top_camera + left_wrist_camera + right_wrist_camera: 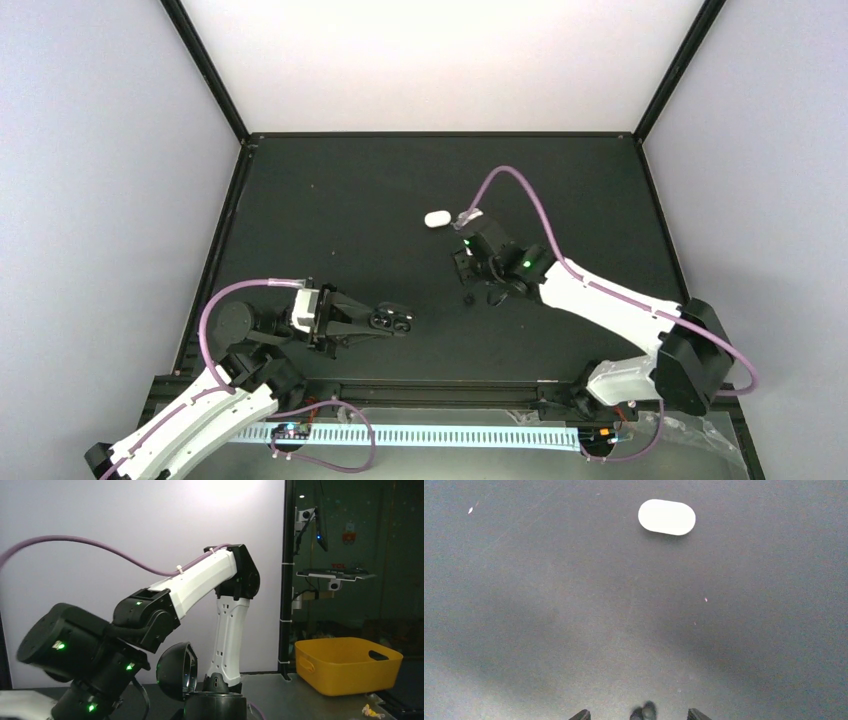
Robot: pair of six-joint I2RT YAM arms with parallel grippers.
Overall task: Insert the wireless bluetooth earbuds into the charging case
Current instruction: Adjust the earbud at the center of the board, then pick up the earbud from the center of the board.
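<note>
Legible text: none certain. Faint red lettering on the dark background shelf (334,573), left wrist view, is too small to read.

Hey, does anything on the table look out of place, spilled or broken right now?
Nothing looks spilled or broken. A small black earbud lies loose on the table between the fingers of the open right gripper, and the white case sits closed farther off.
</note>
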